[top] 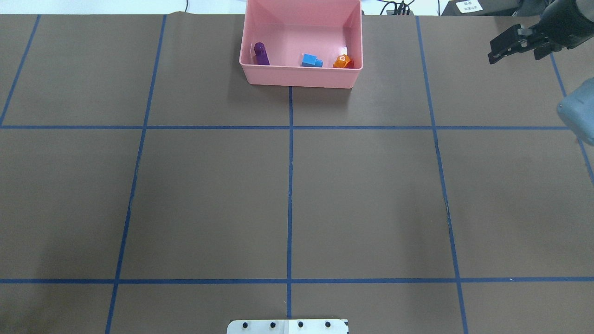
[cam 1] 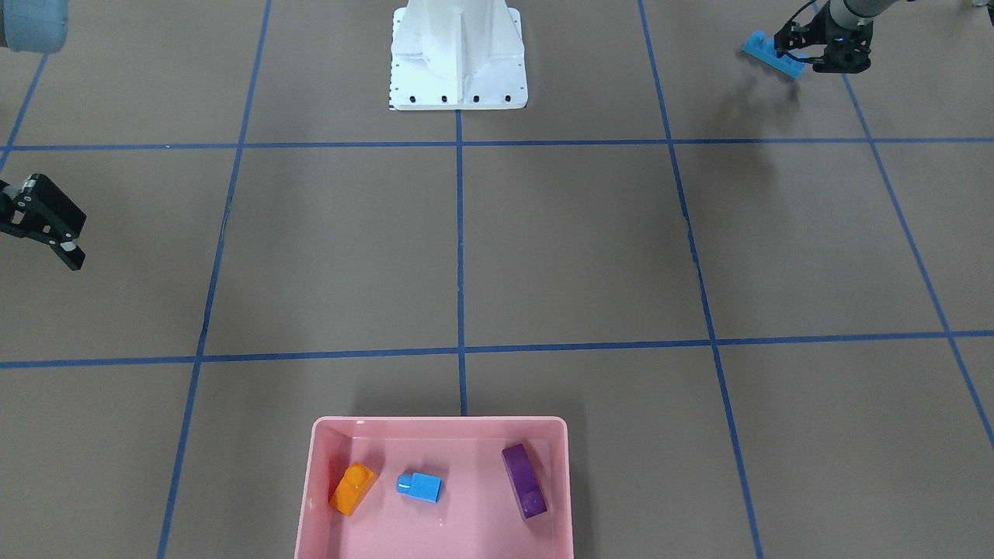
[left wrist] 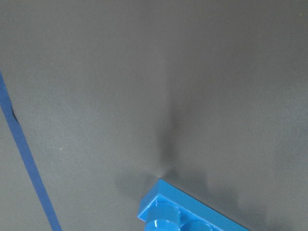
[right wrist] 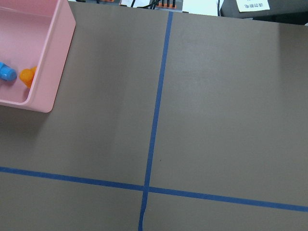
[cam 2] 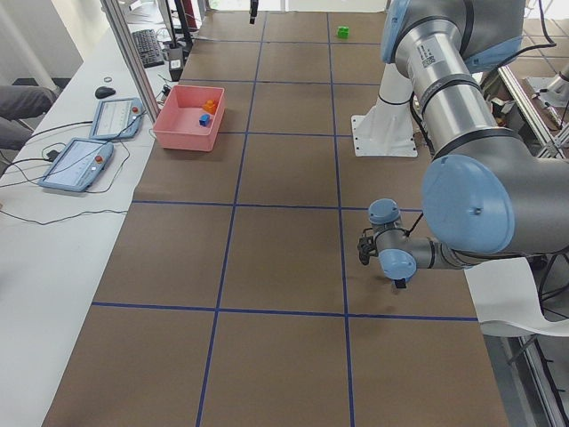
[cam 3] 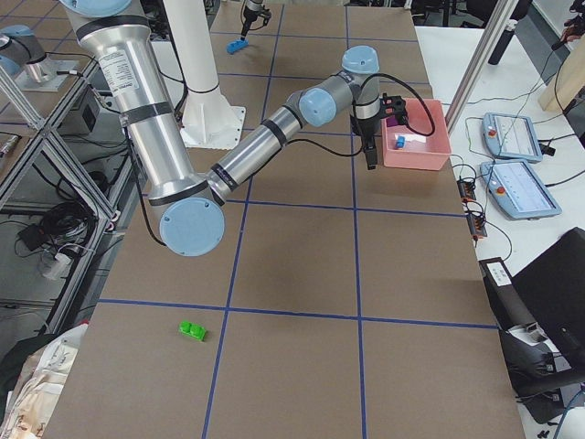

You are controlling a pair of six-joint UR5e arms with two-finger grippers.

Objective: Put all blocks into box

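Exterior front-facing view: a brown table (cam 1: pixel 575 248) ruled into squares by blue tape, with the robot's white base (cam 1: pixel 458 62) at the far edge. The pink box (cam 1: pixel 466 528) sits at the near edge, about centre.

The right gripper (top: pixel 515 46) hangs off to one side of the box, apart from it, with its jaws spread and nothing in them. The left gripper (cam 1: pixel 798 48) is low over the table on the robot's side, well apart from the box. Its fingers are at one end of the long blue block (cam 1: pixel 765 50). It shows too small to tell whether they have clamped the block, or whether the block is off the table. The left wrist view shows only a corner of that block, close under the camera.

Inside the box lie the purple block (cam 1: pixel 525 481), the orange block (cam 1: pixel 353 489) and the small blue block (cam 1: pixel 419 487), none touching another.

The step in hand looks like the pick-up of the long blue block. The next move calls for a firm hold, a lift, a long carry across the table, and a release over bare box floor.

A small green thing (cam 3: pixel 192 330) lies far out on the robot's right. It is another block.
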